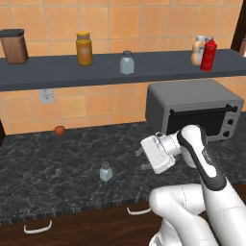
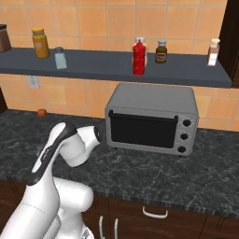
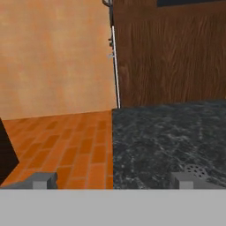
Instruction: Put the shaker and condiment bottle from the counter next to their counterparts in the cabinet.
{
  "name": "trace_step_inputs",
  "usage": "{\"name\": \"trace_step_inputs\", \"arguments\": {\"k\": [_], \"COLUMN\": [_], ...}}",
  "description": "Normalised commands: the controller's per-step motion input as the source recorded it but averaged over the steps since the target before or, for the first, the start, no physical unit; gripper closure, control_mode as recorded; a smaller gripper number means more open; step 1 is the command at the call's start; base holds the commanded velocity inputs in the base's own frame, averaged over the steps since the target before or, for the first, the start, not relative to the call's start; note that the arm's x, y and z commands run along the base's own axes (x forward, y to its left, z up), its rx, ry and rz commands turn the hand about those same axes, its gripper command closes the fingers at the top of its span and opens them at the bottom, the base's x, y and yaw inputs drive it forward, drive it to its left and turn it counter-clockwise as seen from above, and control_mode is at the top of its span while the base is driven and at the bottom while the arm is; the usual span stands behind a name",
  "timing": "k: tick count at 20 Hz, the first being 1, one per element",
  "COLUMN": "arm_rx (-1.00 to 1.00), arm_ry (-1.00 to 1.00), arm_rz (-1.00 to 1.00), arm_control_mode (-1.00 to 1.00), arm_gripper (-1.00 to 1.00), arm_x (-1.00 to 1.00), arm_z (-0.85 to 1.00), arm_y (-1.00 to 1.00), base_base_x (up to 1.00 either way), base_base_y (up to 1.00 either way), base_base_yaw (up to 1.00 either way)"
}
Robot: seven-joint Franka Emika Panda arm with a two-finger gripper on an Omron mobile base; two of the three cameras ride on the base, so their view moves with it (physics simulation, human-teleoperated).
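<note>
The small blue-grey shaker (image 1: 105,171) stands upright on the black marbled counter (image 1: 48,158), near its front edge. My gripper (image 1: 141,159) hovers just right of it and slightly higher, pointing left, open with nothing between its fingers. In the hand view the gripper (image 3: 113,181) has its fingertips (image 3: 44,180) wide apart, and a grey perforated cap (image 3: 193,169) peeks up beside the right one. The red condiment bottle (image 1: 208,54) (image 2: 138,57) stands on the slate-grey cabinet shelf (image 1: 57,72), touching the beige bottle (image 1: 197,50). The larger twin shaker (image 1: 127,62) (image 2: 59,58) stands mid-shelf.
A grey microwave (image 1: 194,108) (image 2: 151,119) sits on the counter right behind my arm. The shelf also holds an amber jar (image 1: 84,48), a brown jar (image 1: 13,46) and small spice bottles (image 2: 161,51). A small orange fruit (image 1: 59,130) lies by the wall.
</note>
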Motion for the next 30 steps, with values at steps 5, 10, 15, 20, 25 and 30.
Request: {"name": "trace_step_inputs", "arguments": {"k": [5,10,15,20,25,30], "arm_rx": [0.00,0.00,0.00,0.02,0.00,0.00], "arm_ry": [-0.06,-0.11,-0.08,-0.02,0.00,0.00], "arm_rz": [0.00,0.00,-0.01,-0.07,-0.13,-0.09], "arm_control_mode": [-1.00,-1.00,-1.00,-1.00,-1.00,-1.00], "arm_gripper": [-1.00,-1.00,-1.00,-1.00,-1.00,-1.00], "arm_x": [0.29,0.27,0.16,0.30,0.71,0.44], "arm_z": [-0.71,-0.68,-0.65,-0.49,-0.55,-0.54], "arm_y": [0.08,0.05,0.31,0.43,0.15,0.14], "base_base_x": [0.00,0.00,0.00,0.00,0.00,0.00], "base_base_y": [0.00,0.00,0.00,0.00,0.00,0.00], "base_base_yaw": [0.00,0.00,0.00,0.00,0.00,0.00]}}
